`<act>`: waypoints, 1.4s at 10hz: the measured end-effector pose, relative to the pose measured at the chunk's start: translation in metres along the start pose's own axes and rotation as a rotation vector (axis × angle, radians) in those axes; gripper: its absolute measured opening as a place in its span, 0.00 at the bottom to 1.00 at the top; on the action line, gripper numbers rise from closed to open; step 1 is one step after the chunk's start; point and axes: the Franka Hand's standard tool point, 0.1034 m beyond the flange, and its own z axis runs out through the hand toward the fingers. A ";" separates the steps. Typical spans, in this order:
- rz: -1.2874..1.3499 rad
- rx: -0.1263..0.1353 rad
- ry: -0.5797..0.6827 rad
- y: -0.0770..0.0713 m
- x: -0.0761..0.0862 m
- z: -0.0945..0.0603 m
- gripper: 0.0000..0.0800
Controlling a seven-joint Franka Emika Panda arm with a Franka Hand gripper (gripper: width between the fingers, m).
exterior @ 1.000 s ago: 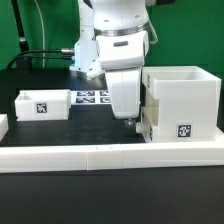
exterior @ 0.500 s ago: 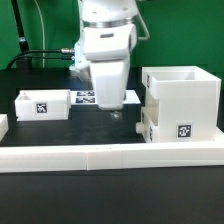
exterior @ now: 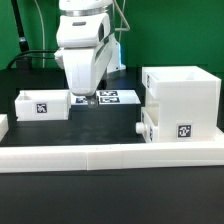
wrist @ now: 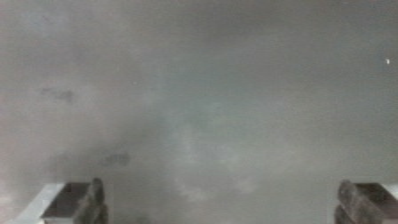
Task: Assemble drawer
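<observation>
The tall white housing [exterior: 182, 100] stands at the exterior view's right, open on top, with a tag on its front. One small tray [exterior: 147, 124] sits in its left side, its knob [exterior: 139, 128] sticking out. The second tray [exterior: 41, 103], tagged, lies on the table at the left. My gripper [exterior: 84, 100] hangs low between the two, just right of the loose tray and apart from it. In the wrist view my gripper [wrist: 222, 205] is open and empty; its fingertips [wrist: 79, 200] stand wide apart over a blurred grey surface.
The marker board [exterior: 115, 97] lies flat behind the gripper. A long low white border wall [exterior: 110, 155] runs along the front. A black post [exterior: 20, 40] and black cables stand at the back left.
My arm has moved from beside the housing toward the exterior view's left, now near the loose tray. The tray in the housing has stayed in place.
</observation>
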 end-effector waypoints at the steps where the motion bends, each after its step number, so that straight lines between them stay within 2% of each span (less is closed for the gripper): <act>1: 0.026 -0.010 0.001 0.000 -0.009 -0.001 0.81; 2: 0.077 -0.031 0.008 -0.009 -0.030 -0.008 0.81; 3: 0.147 -0.046 0.010 -0.026 -0.047 -0.012 0.81; 4: 0.290 -0.038 0.013 -0.039 -0.052 -0.011 0.81; 8: 0.550 -0.034 0.019 -0.037 -0.050 -0.009 0.81; 9: 0.642 -0.059 0.026 -0.036 -0.050 -0.007 0.81; 10: 0.774 -0.108 0.040 -0.049 -0.052 0.004 0.81; 12: 0.988 -0.137 0.053 -0.071 -0.058 0.008 0.81; 13: 1.032 -0.159 0.064 -0.079 -0.062 0.017 0.81; 14: 1.090 -0.149 0.065 -0.081 -0.061 0.018 0.81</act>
